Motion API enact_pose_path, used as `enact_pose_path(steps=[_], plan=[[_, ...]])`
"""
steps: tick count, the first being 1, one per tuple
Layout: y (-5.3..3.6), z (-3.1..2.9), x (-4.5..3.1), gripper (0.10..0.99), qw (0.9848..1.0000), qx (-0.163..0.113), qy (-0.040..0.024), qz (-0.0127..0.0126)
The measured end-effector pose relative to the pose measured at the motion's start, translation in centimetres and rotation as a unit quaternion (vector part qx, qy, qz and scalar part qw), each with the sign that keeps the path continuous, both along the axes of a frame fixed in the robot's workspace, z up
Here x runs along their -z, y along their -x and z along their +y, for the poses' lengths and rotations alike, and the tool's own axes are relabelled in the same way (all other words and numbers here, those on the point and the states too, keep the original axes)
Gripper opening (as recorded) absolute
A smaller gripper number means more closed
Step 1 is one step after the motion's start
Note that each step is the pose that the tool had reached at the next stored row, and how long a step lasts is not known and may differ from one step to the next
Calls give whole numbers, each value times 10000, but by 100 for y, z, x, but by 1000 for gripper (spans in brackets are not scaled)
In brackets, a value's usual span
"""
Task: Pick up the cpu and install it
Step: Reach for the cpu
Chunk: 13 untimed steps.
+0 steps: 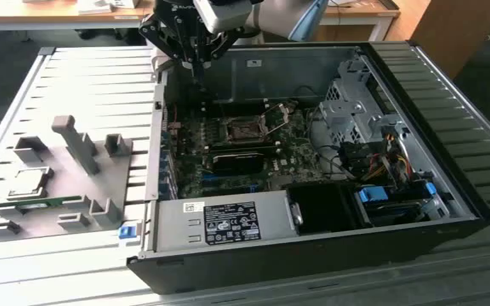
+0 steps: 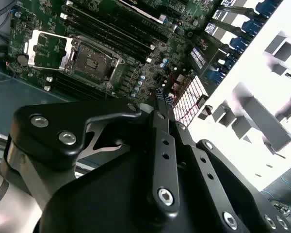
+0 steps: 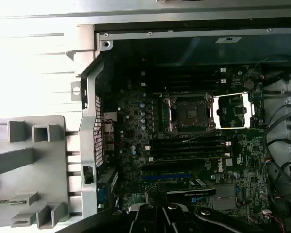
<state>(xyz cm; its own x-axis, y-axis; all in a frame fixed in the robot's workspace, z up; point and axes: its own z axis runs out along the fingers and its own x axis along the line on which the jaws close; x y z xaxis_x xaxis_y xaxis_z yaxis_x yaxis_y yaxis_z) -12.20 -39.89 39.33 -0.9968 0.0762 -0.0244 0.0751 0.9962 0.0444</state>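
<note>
Bench (image 1: 49,268): pale slatted surface that carries the open computer case (image 1: 313,255) and, on the exterior view's left, a grey fixture plate (image 1: 130,185).
Power supply (image 1: 219,223): grey box with a label, set in the near side of the case.
Cpu (image 1: 26,182): lies flat in a recess of the fixture plate, outside the case, metal top up. Nothing touches it.
Memory stick (image 1: 45,204): long green strip on the same plate, just nearer than the cpu.
Motherboard (image 1: 194,172): green board on the case floor, beyond the power supply.
Socket (image 1: 245,131): dark square near the middle of the board. Both wrist views show it uncovered (image 3: 190,112).
Hinged frame (image 1: 279,115): swung up and open, beside the socket on the exterior view's right.
Claw (image 1: 198,67): hangs over the far left part of the case as the exterior view shows it, above the board and well apart from the cpu. In the second wrist view the fingers (image 2: 160,141) meet at their tips, pressed together, with nothing between them.
</note>
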Motion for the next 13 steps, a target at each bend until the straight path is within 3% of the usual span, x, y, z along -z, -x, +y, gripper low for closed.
enact_pose_path(steps=[13], plan=[[34,0,0,106,10000,0,0,0]])
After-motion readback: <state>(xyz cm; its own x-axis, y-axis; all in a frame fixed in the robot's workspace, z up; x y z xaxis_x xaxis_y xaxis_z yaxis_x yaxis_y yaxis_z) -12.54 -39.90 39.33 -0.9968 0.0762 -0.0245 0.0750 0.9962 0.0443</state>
